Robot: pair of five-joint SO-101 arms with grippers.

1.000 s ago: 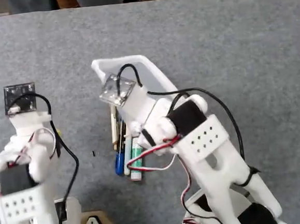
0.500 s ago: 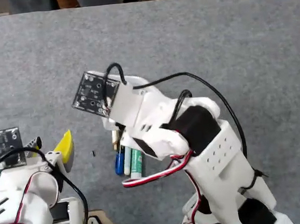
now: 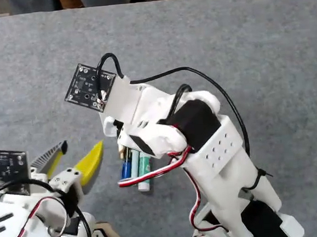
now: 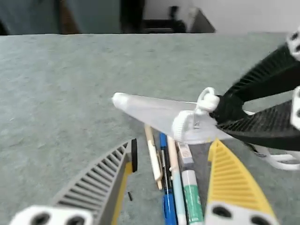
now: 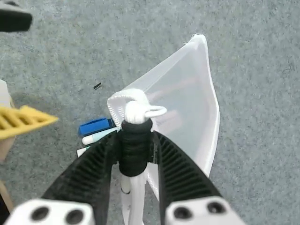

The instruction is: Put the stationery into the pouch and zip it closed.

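Right wrist view: right claw [image 5: 135, 133] grips pouch [image 5: 187, 91], hiding that corner.

Grey felt-covered table [image 3: 262, 44], small black speck [image 3: 99, 162] lying on it.

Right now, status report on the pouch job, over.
Right pincer shut on pouch at its zip end. Left pincer open, empty, near pens. Pens lie on table, outside pouch; pouch overhangs their far ends.

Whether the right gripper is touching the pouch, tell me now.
Touching. The right wrist view shows the right gripper shut on the white zip end of the pouch, with no gap between them.
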